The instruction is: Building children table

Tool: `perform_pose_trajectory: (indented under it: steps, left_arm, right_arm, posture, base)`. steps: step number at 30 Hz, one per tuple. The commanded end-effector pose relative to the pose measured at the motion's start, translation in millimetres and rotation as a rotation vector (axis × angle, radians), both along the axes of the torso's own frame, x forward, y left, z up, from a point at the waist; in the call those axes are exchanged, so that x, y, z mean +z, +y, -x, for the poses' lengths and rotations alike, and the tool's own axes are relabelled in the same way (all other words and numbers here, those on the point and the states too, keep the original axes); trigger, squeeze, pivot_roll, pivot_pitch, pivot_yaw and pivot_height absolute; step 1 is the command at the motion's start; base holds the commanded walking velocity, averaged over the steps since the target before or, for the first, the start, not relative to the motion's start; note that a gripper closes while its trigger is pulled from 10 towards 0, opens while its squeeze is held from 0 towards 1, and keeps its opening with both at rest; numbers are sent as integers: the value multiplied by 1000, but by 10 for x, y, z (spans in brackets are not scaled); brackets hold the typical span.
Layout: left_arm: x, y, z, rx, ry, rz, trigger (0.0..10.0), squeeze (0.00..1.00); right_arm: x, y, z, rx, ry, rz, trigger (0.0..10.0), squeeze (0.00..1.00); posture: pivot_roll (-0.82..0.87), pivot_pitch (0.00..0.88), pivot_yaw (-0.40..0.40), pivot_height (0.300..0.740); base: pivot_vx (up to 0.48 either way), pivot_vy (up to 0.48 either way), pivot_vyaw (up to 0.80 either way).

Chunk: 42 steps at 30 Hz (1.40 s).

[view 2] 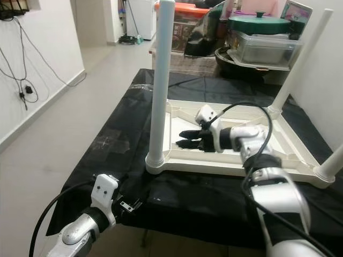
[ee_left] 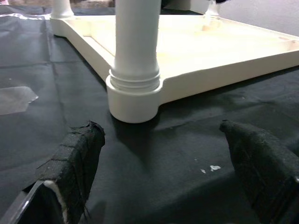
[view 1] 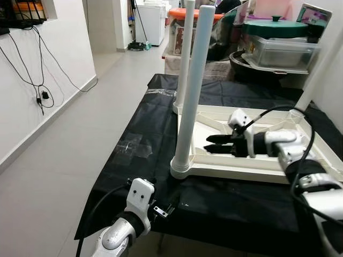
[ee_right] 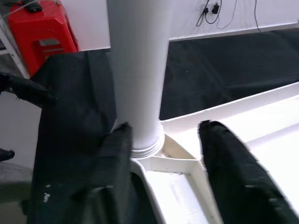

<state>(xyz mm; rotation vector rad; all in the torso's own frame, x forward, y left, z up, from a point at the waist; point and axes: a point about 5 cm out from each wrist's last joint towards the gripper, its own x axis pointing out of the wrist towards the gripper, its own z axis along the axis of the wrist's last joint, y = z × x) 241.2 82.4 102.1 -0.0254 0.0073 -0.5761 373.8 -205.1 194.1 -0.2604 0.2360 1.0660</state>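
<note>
A white children's table frame (view 1: 241, 172) lies upside down on a black-covered surface (view 1: 236, 209). Its near-left leg (view 1: 193, 91) stands upright in its corner socket (ee_left: 134, 93), and another leg (view 1: 185, 53) rises behind it. Two more legs stand at the far right (view 2: 297, 64) and the near right (view 2: 333, 160). My right gripper (view 1: 208, 144) hovers open over the frame's inside, its fingers (ee_right: 112, 172) pointing at the near-left leg (ee_right: 138, 70) and not touching it. My left gripper (view 1: 170, 206) is low at the cloth's front edge, open, with the socket a short way ahead of its fingertips (ee_left: 74, 158).
Stacked plastic boxes and a green-lidded pot (view 1: 276, 27) crowd the far side behind the surface. A white wall with hanging cables (view 1: 40, 80) runs along the left, with open tiled floor (view 1: 69, 144) between it and the cloth. A clear tape patch (view 1: 131, 145) sticks to the cloth.
</note>
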Motion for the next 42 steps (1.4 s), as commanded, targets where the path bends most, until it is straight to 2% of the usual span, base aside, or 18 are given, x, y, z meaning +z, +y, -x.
perform_pose_trajectory:
  steps: [1, 5, 6, 8, 9, 11, 14, 17, 21, 23, 24, 30, 32, 36, 39, 42]
  left_arm:
    - [-13, 0, 5, -5, -1, -11, 10000, 0]
    - [-11, 8, 5, -3, -4, -15, 10000, 0]
    - [-10, 11, 6, -2, -6, -17, 10000, 0]
    - [-10, 12, 7, -2, -6, -18, 10000, 0]
    - [-10, 16, 6, -2, -6, -19, 10000, 0]
    - [-11, 18, 4, -3, -6, -21, 10000, 0]
    - [-12, 19, 3, -3, -6, -22, 10000, 0]
    - [-12, 19, 2, -2, -8, -26, 10000, 0]
    - [-11, 19, 2, -1, -10, -27, 10000, 0]
    - [-9, 20, 3, -1, -12, -29, 10000, 0]
    - [-9, 20, 3, -1, -12, -29, 10000, 0]
    - [-2, 13, 5, 2, -15, -29, 10000, 0]
    - [-2, 13, 5, 2, -15, -29, 10000, 0]
    - [4, 5, 15, 4, -16, -28, 10000, 0]
    - [14, -6, 41, 10, -16, -25, 10000, 0]
    - [22, -10, 64, 15, -16, -23, 10000, 0]
  right_arm:
    - [-17, 82, 6, 19, -6, -70, 10000, 1000]
    - [-32, 139, 16, 39, -20, -106, 10000, 1000]
    - [-1, 171, 0, 28, -40, -139, 10000, 773]
    - [23, 191, -14, 17, -54, -162, 10000, 773]
    - [52, 223, -25, 18, -62, -187, 10000, 0]
    - [93, 322, -33, 53, -58, -228, 10000, 0]
    - [99, 385, -34, 76, -56, -241, 10000, 0]
    - [107, 542, -50, 97, -65, -266, 10000, 0]
    - [111, 569, -52, 102, -69, -272, 10000, 0]
    - [142, 722, -77, 102, -81, -310, 10000, 0]
    - [142, 722, -77, 102, -81, -310, 10000, 0]
    - [237, 990, -143, 66, -84, -392, 10000, 0]
    - [237, 990, -143, 66, -84, -392, 10000, 0]
    - [276, 1091, -159, 68, -83, -405, 10000, 0]
    - [325, 1216, -147, 130, -59, -429, 10000, 0]
    - [326, 1270, -130, 171, -35, -441, 10000, 0]
  posture:
    - [106, 0, -63, 740]
    - [108, 0, -63, 740]
    - [108, 0, -63, 740]
    - [108, 0, -63, 740]
    - [108, 0, -60, 740]
    - [110, 0, -60, 740]
    - [113, 0, -63, 740]
    - [119, 0, -67, 740]
    - [119, 0, -67, 740]
    - [121, 0, -65, 740]
    - [121, 0, -65, 740]
    - [137, 0, -78, 740]
    - [137, 0, -78, 740]
    - [147, 0, -84, 740]
    - [173, 0, -99, 740]
    - [189, 0, -104, 740]
  base:
    - [0, 0, 0]
    - [0, 0, 0]
    - [0, 0, 0]
    - [0, 0, 0]
    - [0, 0, 0]
    - [0, 0, 0]
    - [0, 0, 0]
    - [0, 0, 0]
    - [0, 0, 0]
    - [0, 0, 0]
    - [0, 0, 0]
    - [0, 0, 0]
    - [0, 0, 0]
    - [0, 0, 0]
    - [0, 0, 0]
    - [0, 0, 0]
